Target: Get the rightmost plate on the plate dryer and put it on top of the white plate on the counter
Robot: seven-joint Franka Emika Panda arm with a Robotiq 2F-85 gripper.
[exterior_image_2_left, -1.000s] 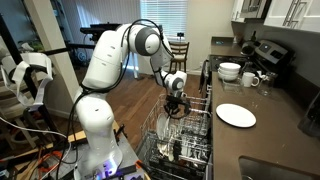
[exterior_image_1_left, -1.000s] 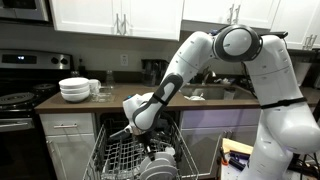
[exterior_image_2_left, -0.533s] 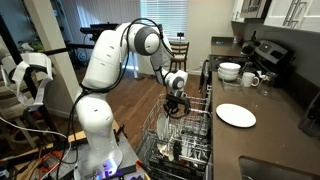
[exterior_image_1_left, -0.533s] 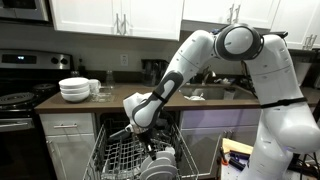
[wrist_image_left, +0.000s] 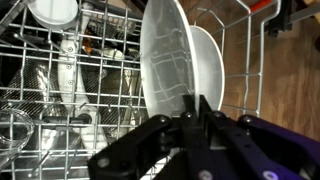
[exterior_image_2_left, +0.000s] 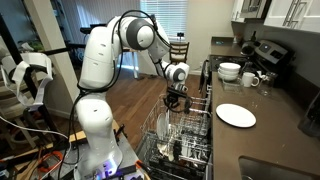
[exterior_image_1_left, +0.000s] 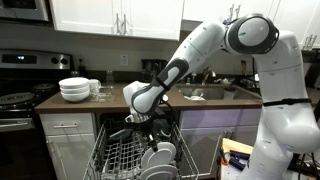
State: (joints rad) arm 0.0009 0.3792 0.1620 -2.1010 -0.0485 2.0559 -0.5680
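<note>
My gripper [wrist_image_left: 197, 108] reaches down into the plate dryer [wrist_image_left: 60, 70] and is shut on the rim of the rightmost plate [wrist_image_left: 163, 50], a glossy white plate standing on edge. A second white plate [wrist_image_left: 208, 60] stands just behind it. In both exterior views the gripper [exterior_image_1_left: 141, 118] [exterior_image_2_left: 175, 99] hangs over the pulled-out plate dryer [exterior_image_1_left: 122, 155] [exterior_image_2_left: 185, 135], with white plates [exterior_image_1_left: 158, 157] below it. The small white plate [exterior_image_2_left: 236, 115] lies flat on the dark counter [exterior_image_2_left: 275, 135] [exterior_image_1_left: 120, 98].
A stack of white bowls [exterior_image_1_left: 74, 89] [exterior_image_2_left: 230, 71] and mugs [exterior_image_2_left: 250, 79] stand on the counter near the stove [exterior_image_1_left: 15, 100]. Glasses and cutlery [wrist_image_left: 55, 12] are in the rack. The sink [exterior_image_1_left: 205, 93] is on the counter's other side.
The arm has risen and the wrist has lifted a little above the rack; the plates in the rack show more clearly below the gripper.
</note>
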